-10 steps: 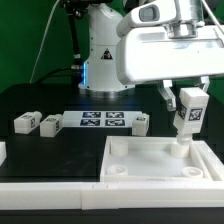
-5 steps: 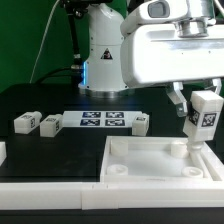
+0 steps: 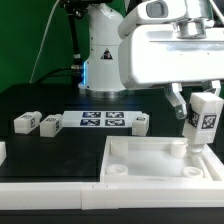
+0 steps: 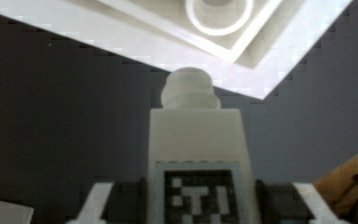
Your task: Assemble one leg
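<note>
One leg (image 3: pixel 204 118) (image 4: pixel 194 140) – a small white block with a marker tag on its face – hung nearly upright in the gripper (image 3: pixel 203 100), whose fingers were clenched on its sides. It stood, peg down, over the far corner of the white panel (image 3: pixel 150 150) near the worktop's front edge, on the exterior view's right – whether peg and panel touched could not be told. Three spare legs (image 3: pixel 25 123) flanked the marker board (image 3: pixel 103 121) mid-worktop.
</note>
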Tool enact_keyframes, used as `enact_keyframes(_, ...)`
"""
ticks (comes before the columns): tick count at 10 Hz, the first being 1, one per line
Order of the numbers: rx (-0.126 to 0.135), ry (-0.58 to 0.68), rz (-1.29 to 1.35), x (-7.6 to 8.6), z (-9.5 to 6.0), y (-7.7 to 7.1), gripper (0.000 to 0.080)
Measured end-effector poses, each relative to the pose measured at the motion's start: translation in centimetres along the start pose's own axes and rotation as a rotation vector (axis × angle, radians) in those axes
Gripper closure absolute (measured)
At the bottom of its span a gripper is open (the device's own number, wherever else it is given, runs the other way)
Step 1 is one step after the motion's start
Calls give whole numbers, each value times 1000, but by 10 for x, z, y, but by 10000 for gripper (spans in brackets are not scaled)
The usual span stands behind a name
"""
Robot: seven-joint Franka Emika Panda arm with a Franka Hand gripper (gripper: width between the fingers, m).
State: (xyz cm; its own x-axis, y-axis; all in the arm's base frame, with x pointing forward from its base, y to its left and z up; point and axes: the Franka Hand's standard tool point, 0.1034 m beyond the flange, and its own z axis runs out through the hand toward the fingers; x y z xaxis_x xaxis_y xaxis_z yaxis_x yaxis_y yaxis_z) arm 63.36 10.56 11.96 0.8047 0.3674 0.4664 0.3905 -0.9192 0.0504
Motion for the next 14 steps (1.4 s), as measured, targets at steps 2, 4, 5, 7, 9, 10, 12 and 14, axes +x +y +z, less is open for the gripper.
enact_keyframes(2,-1,2,1,-2,1,0,508)
enact_keyframes(4,-18,49,1,-9,6,2,508)
enact_keyframes(5,-17,50,1,-13,8,0,508)
enact_keyframes(7,-22,80,1,-18,13,-5,508)
enact_keyframes(9,-34,115,-1,-18,14,-5,508)
enact_keyframes(10,-28,106,-4,-20,16,-8,508)
enact_keyframes(12,-24,104,-8,-21,17,-13,508)
enact_keyframes(14,-19,89,-7,-30,21,-15,508)
